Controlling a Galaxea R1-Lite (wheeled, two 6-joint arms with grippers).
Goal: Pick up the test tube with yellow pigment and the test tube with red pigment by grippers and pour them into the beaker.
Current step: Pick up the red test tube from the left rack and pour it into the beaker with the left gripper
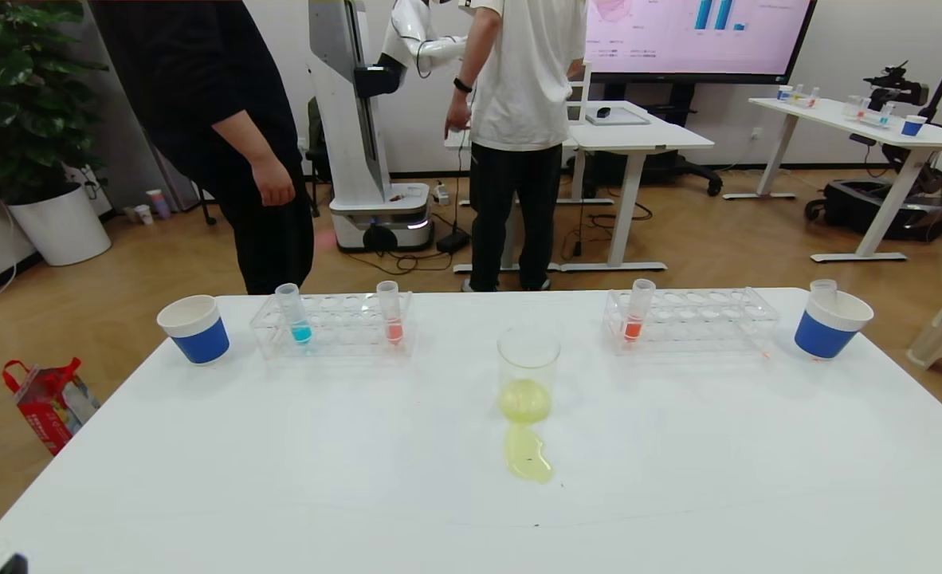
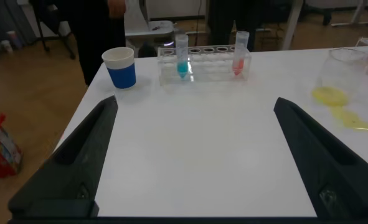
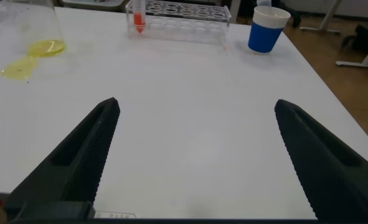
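Note:
The beaker [image 1: 527,375] stands mid-table with yellow liquid in its bottom; a yellow puddle [image 1: 528,456] lies on the table in front of it. No tube with yellow liquid shows. The red-pigment tube [image 1: 391,319], salmon-pink, stands upright in the left rack [image 1: 335,339] beside a blue-liquid tube [image 1: 294,315]; it also shows in the left wrist view [image 2: 238,57]. My left gripper [image 2: 196,101] is open and empty, low over the near left table. My right gripper [image 3: 197,104] is open and empty over the near right table. Both are far from the racks.
An orange-red tube [image 1: 637,315] stands in the right rack [image 1: 702,323]. A blue-and-white cup [image 1: 194,328] stands far left. Another cup [image 1: 831,323] stands far right with a clear empty tube [image 1: 823,287] in it. Two people [image 1: 224,135] stand behind the table's far edge.

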